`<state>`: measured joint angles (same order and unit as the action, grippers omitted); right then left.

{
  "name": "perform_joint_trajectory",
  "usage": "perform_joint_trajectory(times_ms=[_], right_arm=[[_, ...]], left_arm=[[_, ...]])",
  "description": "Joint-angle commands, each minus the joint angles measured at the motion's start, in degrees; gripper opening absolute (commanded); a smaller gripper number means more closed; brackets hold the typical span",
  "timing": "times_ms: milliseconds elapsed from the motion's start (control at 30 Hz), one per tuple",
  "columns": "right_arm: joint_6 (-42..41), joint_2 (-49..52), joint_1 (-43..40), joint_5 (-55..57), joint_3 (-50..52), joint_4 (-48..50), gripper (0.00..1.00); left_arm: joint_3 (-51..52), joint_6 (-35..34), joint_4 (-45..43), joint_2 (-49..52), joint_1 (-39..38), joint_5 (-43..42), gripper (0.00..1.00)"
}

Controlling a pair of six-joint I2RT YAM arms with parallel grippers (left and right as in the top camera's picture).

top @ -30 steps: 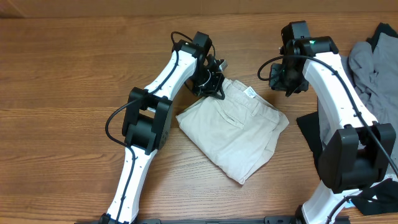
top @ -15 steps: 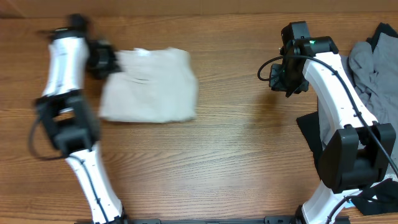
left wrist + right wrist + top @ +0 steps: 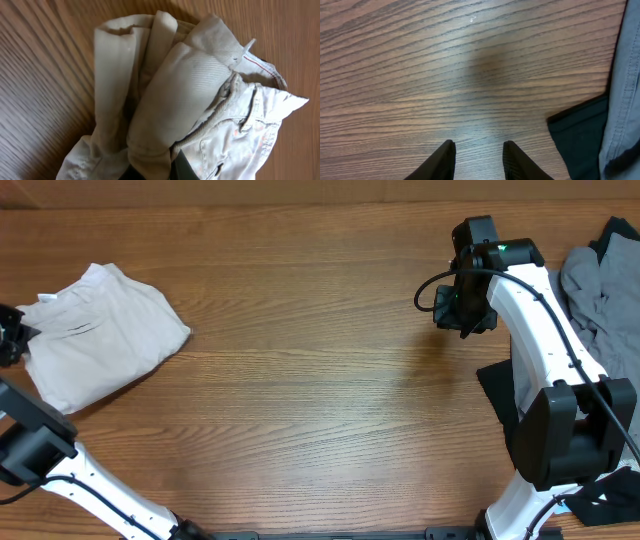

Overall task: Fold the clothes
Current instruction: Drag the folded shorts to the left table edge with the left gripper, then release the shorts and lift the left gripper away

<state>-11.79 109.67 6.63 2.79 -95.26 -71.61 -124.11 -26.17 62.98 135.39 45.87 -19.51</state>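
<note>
The left hand (image 3: 10, 343) is pinched shut on the shorts (image 3: 100, 335), which look folded and lie right beside it. The right hand (image 3: 479, 160) is a bit open, holding nothing. Near it, grey clothes (image 3: 600, 285) wait unfolded.

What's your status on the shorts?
Left gripper shut on shorts, far left of table. Right gripper open, empty. Grey garment, black garment at right, not in the way.

We noted a wooden table (image 3: 320, 410), mid-brown with strong lengthwise grain, filling nearly the whole overhead view. Along its far edge ran a paler tan strip (image 3: 250, 190); we could not tell what it was. Light fell evenly, save one soft dark patch (image 3: 487, 65) on the tabletop.
</note>
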Motion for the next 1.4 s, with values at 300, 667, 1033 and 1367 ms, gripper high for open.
perform_joint_trajectory(times_ms=[300,667,1033,1367], right_arm=[[-0.2,-1.4,-0.1,-0.3,-1.5,-0.1,0.38],[-0.2,-1.4,-0.1,-0.3,-1.5,-1.3,0.39],[0.0,-1.4,-0.1,-0.2,-1.5,-1.9,0.39],[0.0,-1.4,-0.1,-0.2,-1.5,-1.6,0.39]], left_arm=[[-0.4,5.1,1.2,-9.5,-1.2,10.9,0.43],[-0.3,16.7,12.7,-22.1,-21.0,11.0,0.21],[8.3,19.5,23.1,-7.5,-39.2,17.2,0.04],[17.1,15.7,16.3,-4.6,-39.0,28.1,0.04]])
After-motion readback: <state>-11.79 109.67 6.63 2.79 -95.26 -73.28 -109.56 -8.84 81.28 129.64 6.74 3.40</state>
